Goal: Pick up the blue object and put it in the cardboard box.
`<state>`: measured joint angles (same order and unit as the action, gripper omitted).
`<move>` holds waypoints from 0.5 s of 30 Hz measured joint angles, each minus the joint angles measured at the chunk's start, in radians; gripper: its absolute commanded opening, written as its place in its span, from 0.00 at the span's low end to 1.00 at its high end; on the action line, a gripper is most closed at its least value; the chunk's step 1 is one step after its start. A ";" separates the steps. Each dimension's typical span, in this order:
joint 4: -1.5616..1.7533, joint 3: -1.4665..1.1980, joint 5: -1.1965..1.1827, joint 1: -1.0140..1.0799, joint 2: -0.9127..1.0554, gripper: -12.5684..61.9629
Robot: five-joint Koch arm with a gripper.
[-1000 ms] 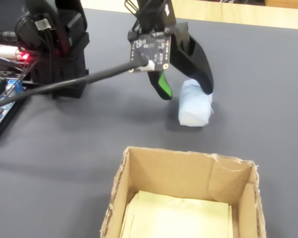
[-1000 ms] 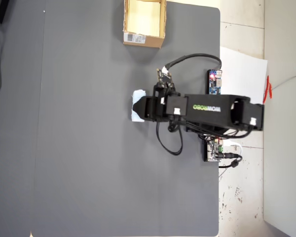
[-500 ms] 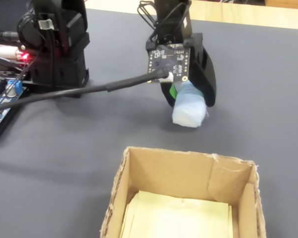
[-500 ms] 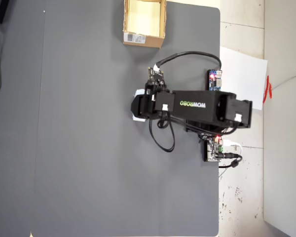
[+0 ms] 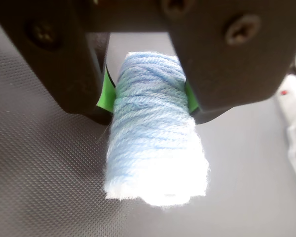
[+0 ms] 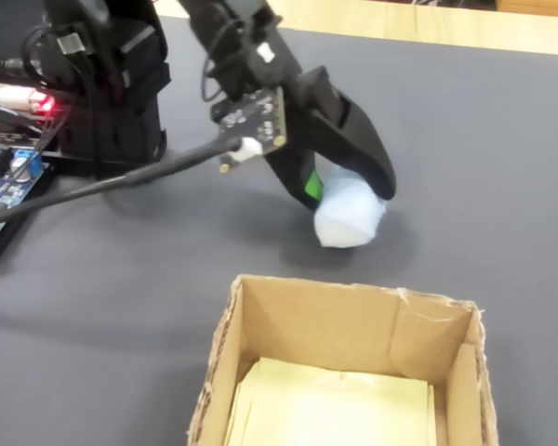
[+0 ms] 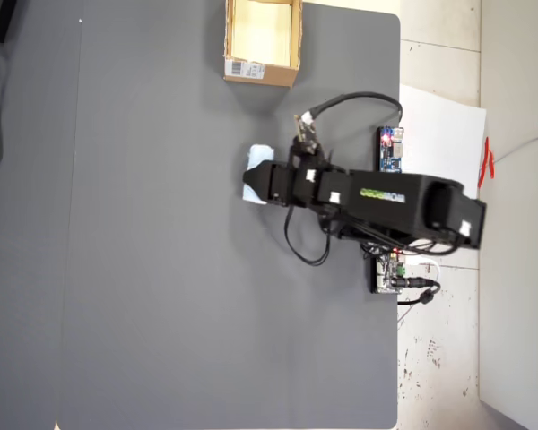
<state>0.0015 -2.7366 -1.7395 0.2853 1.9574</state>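
The blue object [image 5: 155, 148] is a pale blue wad of yarn. My gripper [image 5: 148, 98] is shut on its upper part, with the green pads [image 5: 105, 94] pressing on both sides. In the fixed view the wad [image 6: 350, 216] sticks out below the black jaws of the gripper [image 6: 339, 192], low over the dark mat; I cannot tell if it touches. The cardboard box [image 6: 219, 358] stands open just in front of it, with a pale yellowish inside. In the overhead view the wad [image 7: 252, 186] lies below the box [image 7: 260, 72], which stands at the top edge of the mat.
The arm's base [image 6: 102, 84] with cables and a circuit board [image 6: 5, 181] with a red light stands at the left of the fixed view. A white power strip [image 5: 292, 101] shows at the right of the wrist view. The grey mat [image 7: 161, 269] stretches wide to the left in the overhead view.
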 measured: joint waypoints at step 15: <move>0.175 0.008 0.250 0.156 0.239 0.36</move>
<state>0.1764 -2.7290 -1.4895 0.4418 2.1967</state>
